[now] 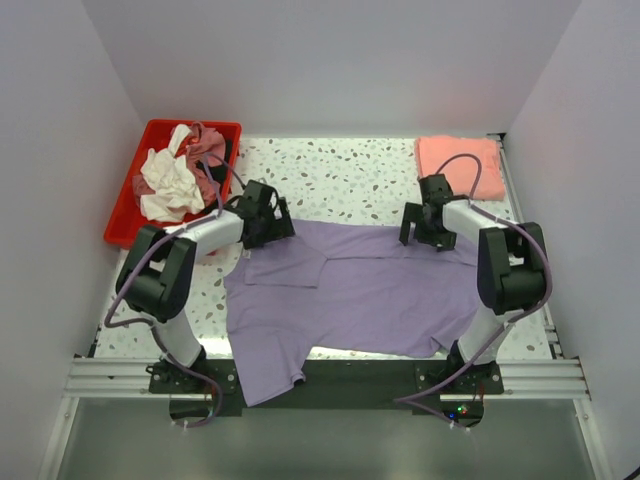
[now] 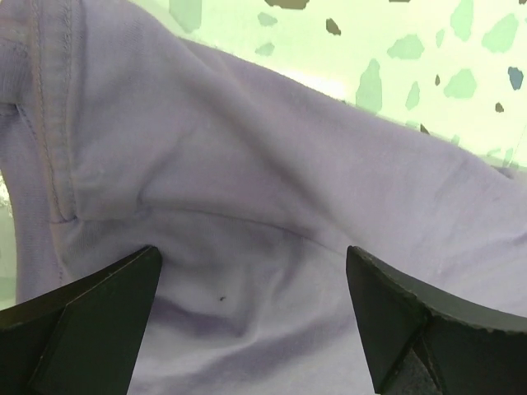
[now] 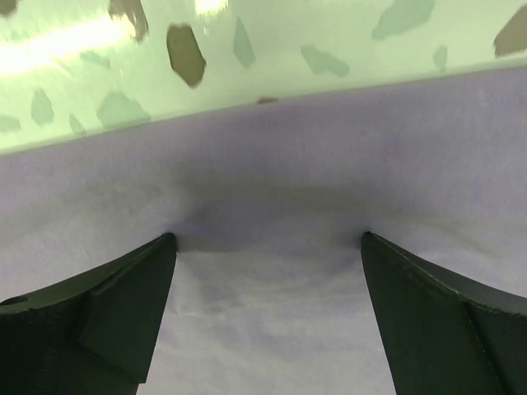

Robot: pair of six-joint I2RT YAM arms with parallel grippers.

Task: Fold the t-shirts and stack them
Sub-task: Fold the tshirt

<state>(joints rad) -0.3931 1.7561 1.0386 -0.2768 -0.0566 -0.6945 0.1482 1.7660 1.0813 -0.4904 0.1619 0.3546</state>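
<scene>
Speckled table [image 1: 350, 172] — red tray [image 1: 120, 228], pink shirt [image 1: 460, 160]

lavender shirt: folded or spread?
Mostly spread. The lavender shirt lies flat across the table, with its far side and far-left sleeve turned in over the body. Its near-left part drapes off the front edge.

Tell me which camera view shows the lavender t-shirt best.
The top external view: it shows almost the whole lavender t-shirt, spread out, with its sleeves. Each wrist view shows only a close patch of its cloth at an edge.
</scene>
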